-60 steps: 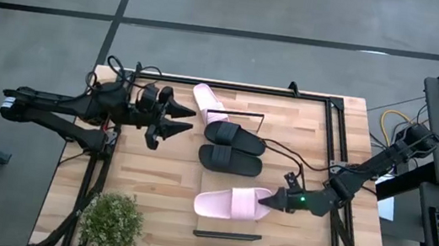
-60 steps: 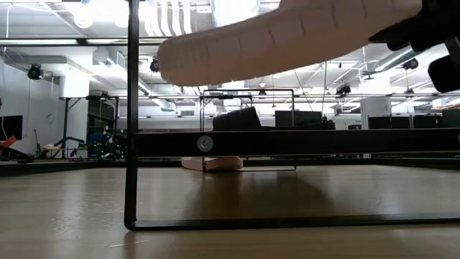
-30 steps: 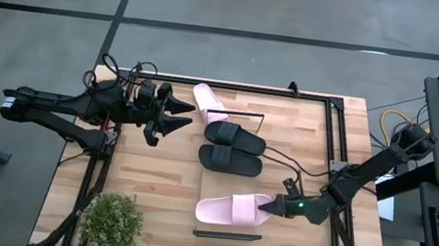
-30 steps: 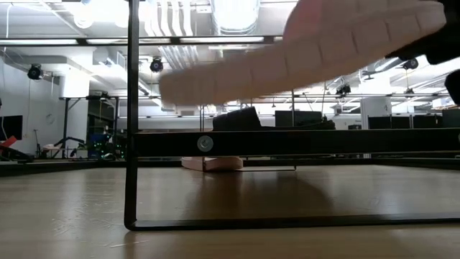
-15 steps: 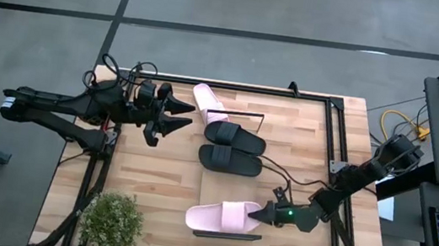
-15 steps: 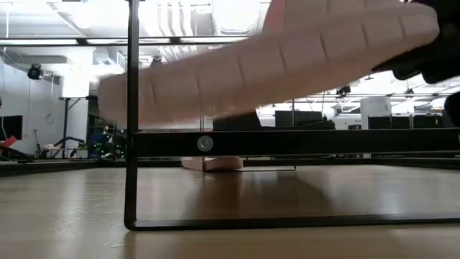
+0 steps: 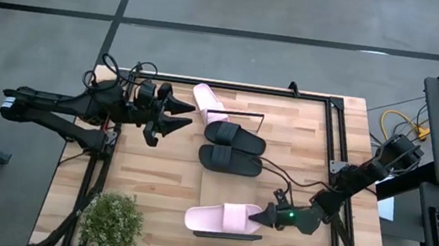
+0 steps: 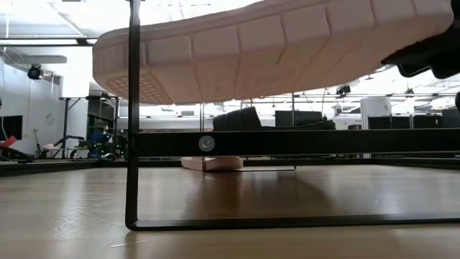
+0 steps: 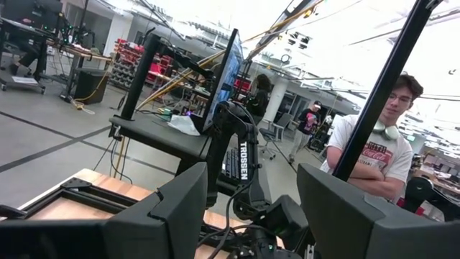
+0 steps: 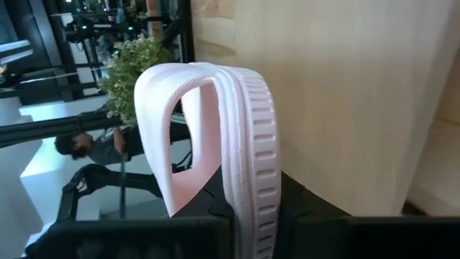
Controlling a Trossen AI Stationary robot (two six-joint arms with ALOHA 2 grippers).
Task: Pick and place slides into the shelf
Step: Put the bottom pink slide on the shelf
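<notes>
Over the desk, our right gripper clenches a pink slide (left jaws released); a tilted sole could snag the shelf.

My right gripper is clamped on the pink slide, whose heel end shows at the low view's left. At table height the two black slides sit half hidden behind the shelf's dark rail — only their tops show. The far pink slide peeks out below it. The person's lower body is cut off.
</notes>
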